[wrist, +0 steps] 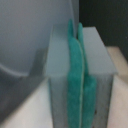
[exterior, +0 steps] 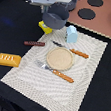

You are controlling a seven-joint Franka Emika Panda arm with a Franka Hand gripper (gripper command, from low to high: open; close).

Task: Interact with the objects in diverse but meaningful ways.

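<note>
End effector (exterior: 53,12) at dark grey pot (exterior: 57,18); gripping it. Beside the pot: pale blue carton (exterior: 71,34), yellow packet (exterior: 44,26). Farther off: tan plate (exterior: 59,58), orange bread loaf (exterior: 8,60).

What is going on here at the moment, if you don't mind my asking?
A single robot arm hangs over the far end of a pale placemat, right at the dark grey pot. Its pincer is hidden in the exterior view, and the wrist view shows the teal pads part open, gripping the pot. The yellow packet and pale blue carton sit beside the pot. The tan plate lies mid-mat between knife and fork, and the orange bread loaf rests off the mat.
</note>
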